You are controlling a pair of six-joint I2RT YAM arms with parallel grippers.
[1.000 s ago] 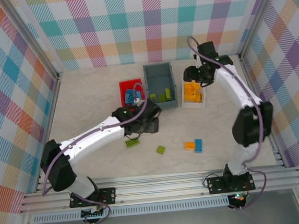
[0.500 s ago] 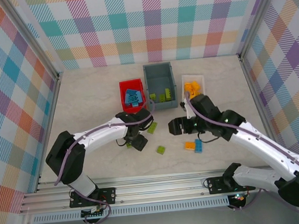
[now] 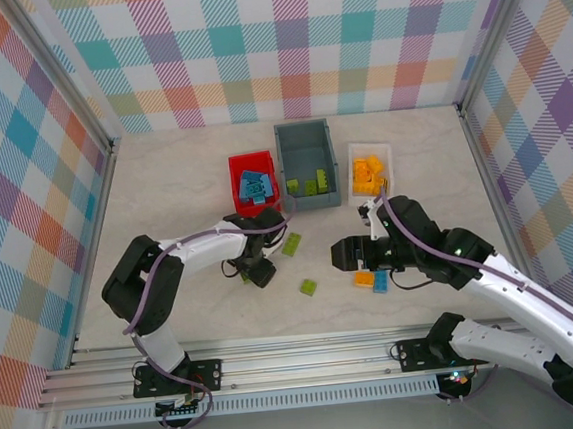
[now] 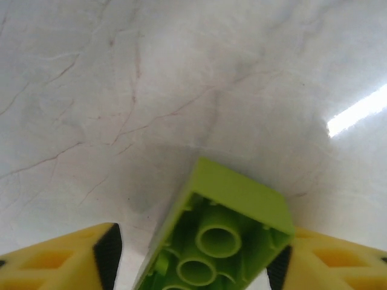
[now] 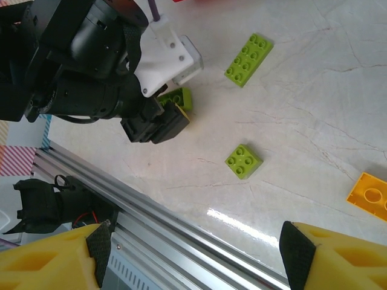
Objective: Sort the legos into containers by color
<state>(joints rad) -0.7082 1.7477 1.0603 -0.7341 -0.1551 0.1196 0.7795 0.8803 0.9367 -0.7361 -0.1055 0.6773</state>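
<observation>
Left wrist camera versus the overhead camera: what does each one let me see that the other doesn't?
Left wrist camera: the hollow underside of a lime green brick, tubes and all, between the left claw's yellow fingertips, with a gap on one side.
Overhead camera: the red bin with blue bricks, the grey bin with green bricks, the white tray with orange bricks, the open right claw, and loose bricks.
Both: the pale marbled tabletop, with the left claw low over it.
</observation>
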